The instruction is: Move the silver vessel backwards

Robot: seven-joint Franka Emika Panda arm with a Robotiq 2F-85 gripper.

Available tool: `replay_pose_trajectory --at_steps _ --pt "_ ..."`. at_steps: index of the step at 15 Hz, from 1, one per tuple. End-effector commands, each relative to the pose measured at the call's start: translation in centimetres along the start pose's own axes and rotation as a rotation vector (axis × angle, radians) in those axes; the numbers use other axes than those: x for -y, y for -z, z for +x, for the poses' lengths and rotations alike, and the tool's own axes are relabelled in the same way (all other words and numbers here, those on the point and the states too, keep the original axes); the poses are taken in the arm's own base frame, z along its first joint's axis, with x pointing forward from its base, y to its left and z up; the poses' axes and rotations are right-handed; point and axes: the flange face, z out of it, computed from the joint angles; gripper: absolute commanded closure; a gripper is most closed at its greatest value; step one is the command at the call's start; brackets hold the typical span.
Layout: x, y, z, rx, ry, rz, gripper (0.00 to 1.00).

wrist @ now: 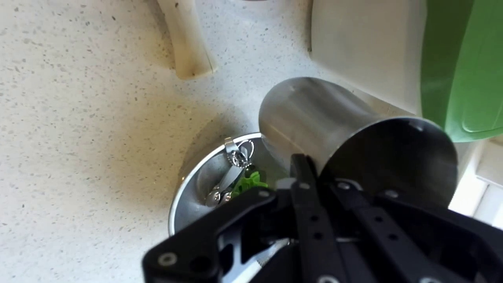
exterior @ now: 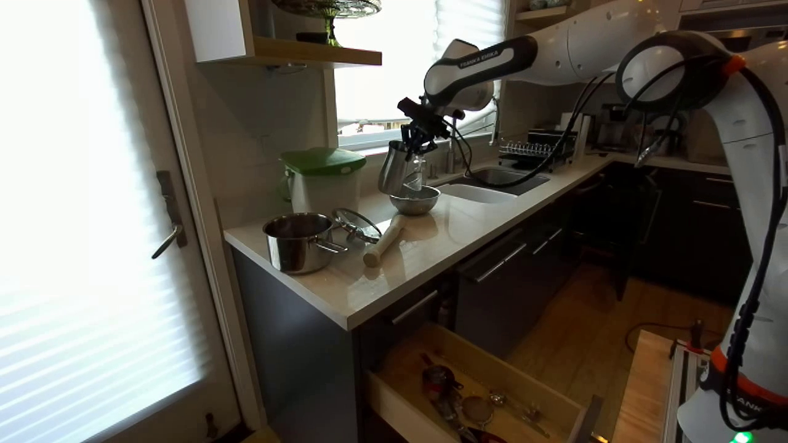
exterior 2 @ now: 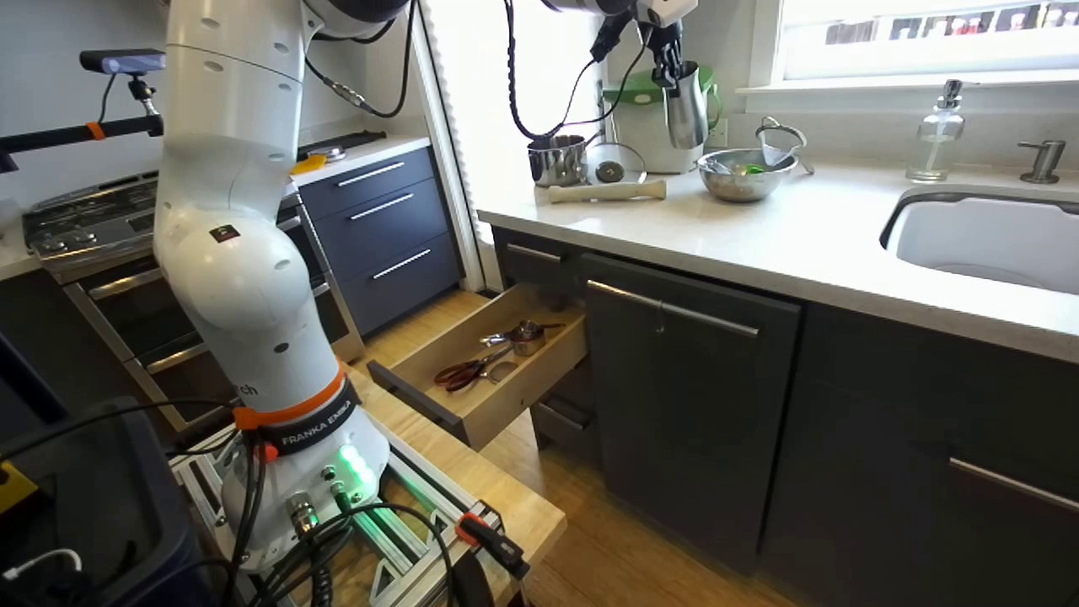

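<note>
Kitchen counter | silver vessel is held aloft, tilted, its wall pinched by the gripper | raised, presumably, so the metal bowl is cleared during the backward move

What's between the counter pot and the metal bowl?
A glass lid and a wooden stick are between the pot and the bowl; both exterior views show it.

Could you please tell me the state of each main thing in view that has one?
Silver vessel: held in the air, tilted
Gripper: shut on the vessel's rim
Grey pot: upright, uncovered
Pot lid: off, beside the pot
Bowl: upright, things inside
Drawer: pulled out, things inside
White bin: upright, green lid on
Wooden tool: lying down
Soap dispenser: upright
Base light: lit green
</note>
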Motion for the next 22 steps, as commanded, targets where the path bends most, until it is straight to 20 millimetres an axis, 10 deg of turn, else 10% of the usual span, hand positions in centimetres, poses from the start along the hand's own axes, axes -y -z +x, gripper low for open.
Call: replay_pose_trajectory --at_steps 1,22 --pt "1.6 -1.0 -0.7 0.055 0.019 -0.004 0.99" --pt "1.3 -8.9 -1.5 0.102 0.038 -0.206 0.99"
